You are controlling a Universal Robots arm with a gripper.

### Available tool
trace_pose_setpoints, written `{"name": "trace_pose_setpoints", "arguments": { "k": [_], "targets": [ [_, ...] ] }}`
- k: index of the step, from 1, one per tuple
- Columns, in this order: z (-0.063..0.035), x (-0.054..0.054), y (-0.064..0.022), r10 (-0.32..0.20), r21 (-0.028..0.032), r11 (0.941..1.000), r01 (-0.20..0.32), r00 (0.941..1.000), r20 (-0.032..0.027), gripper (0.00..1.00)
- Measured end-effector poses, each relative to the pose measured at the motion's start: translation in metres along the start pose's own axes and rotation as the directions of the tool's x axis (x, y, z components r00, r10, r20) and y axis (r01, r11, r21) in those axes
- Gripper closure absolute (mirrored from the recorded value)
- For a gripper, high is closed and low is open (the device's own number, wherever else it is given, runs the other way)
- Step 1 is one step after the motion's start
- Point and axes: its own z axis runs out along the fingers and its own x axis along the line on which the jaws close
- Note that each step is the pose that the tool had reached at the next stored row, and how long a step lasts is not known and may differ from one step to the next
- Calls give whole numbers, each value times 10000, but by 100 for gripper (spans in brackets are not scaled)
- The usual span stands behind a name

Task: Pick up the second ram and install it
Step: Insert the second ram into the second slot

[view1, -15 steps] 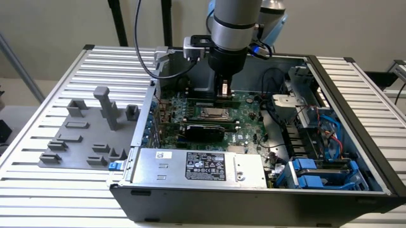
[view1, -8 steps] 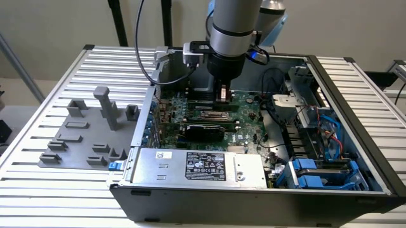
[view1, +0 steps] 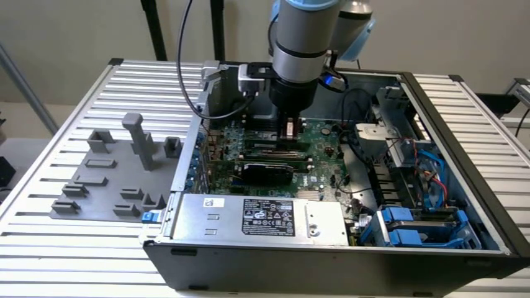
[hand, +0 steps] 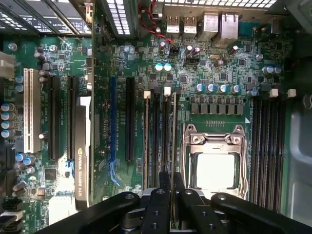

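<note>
My gripper hangs inside the open computer case, low over the motherboard. In the wrist view the gripper is shut on the second ram, a thin stick seen edge-on that runs along a black memory slot beside the CPU socket. Whether the stick is touching the slot or just above it cannot be told. Two slots over, another ram stick stands seated. A second bank of memory slots lies on the socket's other side.
A grey fixture plate with blocks lies on the slatted table at the exterior view's left. Around the gripper are the case's power supply, blue drive bays, loose cables and a graphics card.
</note>
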Motion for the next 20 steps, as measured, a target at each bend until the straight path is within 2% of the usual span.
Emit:
{"name": "trace_pose_setpoints", "arguments": {
  "k": [7, 11, 14, 20],
  "targets": [
    [127, 8, 4, -1, 1, 10000, 1, 10000, -1, 86],
    [190, 12, 2, -1, 33, 10000, 1, 10000, 17, 86],
    [208, 13, 2, -4, 56, 10000, 3, 10000, 37, 86],
    [210, 13, 2, -3, 60, 10000, 3, 10000, 39, 86]
  ]
}}
